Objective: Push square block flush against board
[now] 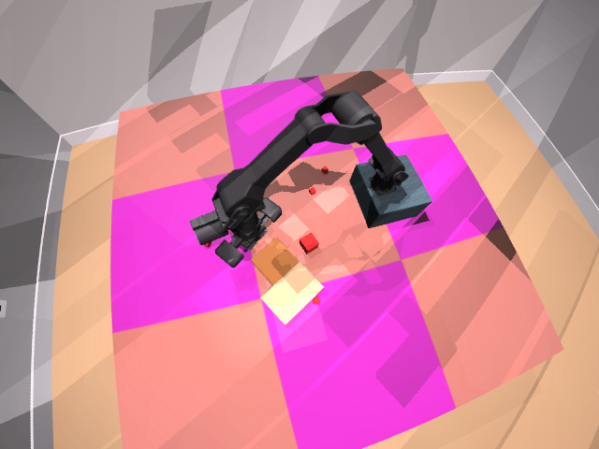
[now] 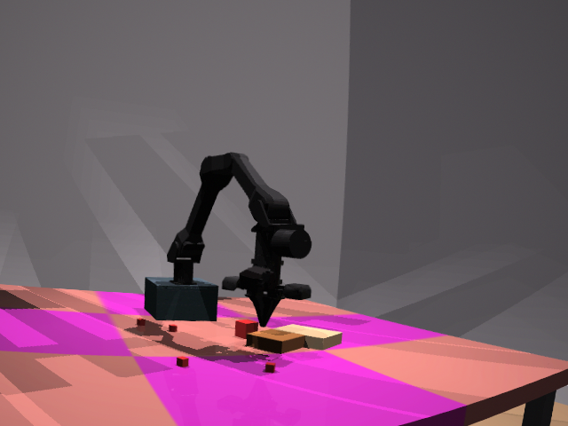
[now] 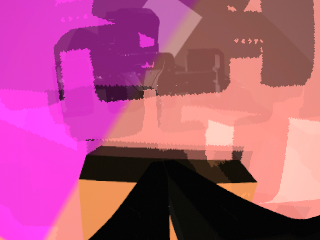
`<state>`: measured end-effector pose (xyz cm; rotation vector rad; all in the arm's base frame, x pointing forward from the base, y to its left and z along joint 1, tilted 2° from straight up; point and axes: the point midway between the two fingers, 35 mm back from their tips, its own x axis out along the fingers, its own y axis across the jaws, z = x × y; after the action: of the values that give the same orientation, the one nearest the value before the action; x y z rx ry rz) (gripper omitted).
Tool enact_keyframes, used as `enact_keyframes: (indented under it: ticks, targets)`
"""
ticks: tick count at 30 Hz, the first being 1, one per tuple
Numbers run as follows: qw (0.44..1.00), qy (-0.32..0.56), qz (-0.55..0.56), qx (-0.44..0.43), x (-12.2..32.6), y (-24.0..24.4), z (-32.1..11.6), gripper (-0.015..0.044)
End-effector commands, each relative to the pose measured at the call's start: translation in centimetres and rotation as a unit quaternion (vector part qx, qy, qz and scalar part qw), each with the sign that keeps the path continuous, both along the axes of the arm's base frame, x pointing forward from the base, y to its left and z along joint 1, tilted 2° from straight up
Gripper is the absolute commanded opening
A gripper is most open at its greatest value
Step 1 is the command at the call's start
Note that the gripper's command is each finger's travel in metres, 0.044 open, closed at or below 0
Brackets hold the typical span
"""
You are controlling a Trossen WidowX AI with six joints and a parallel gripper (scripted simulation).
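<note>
The orange square block (image 1: 271, 258) (image 2: 277, 335) (image 3: 105, 205) lies flat on the table. The longer cream board (image 1: 287, 304) (image 2: 320, 333) lies flat beside it. In the top view, one whole side of the block appears to run along a long side of the board, and their corners near the red cube look about even. A very small gap or offset cannot be ruled out. My gripper (image 2: 263, 323) (image 3: 163, 172) is shut and empty, pointing down. Its fingertips look a little above the block's height, near the block; the exact distance is unclear. The arm partly hides this spot in the top view.
A larger red cube (image 1: 308, 242) (image 2: 246, 328) stands close to the block. A small red cube (image 1: 316, 300) lies by the board. Several other small red cubes are scattered about, one (image 1: 207, 243) near the arm's wrist. The arm stands on a dark blue-grey base (image 1: 399, 212) (image 2: 183, 303).
</note>
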<state>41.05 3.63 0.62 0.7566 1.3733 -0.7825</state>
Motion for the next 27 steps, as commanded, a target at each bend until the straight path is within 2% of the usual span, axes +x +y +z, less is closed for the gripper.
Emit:
enact_keyframes:
  ticks: [1, 8, 13, 27]
  targets:
    - [0.998, -0.005, -0.067, 0.005, -0.8, -0.8, 0.2, 0.0000]
    - [0.997, -0.006, -0.078, 0.005, -0.9, -0.9, -0.1, 0.0000]
    - [0.997, -0.005, -0.078, 0.005, -0.7, -1.2, -5.3, 0.0000]
    - [0.997, -0.005, -0.078, 0.005, -0.9, -0.5, -5.3, 0.0000]
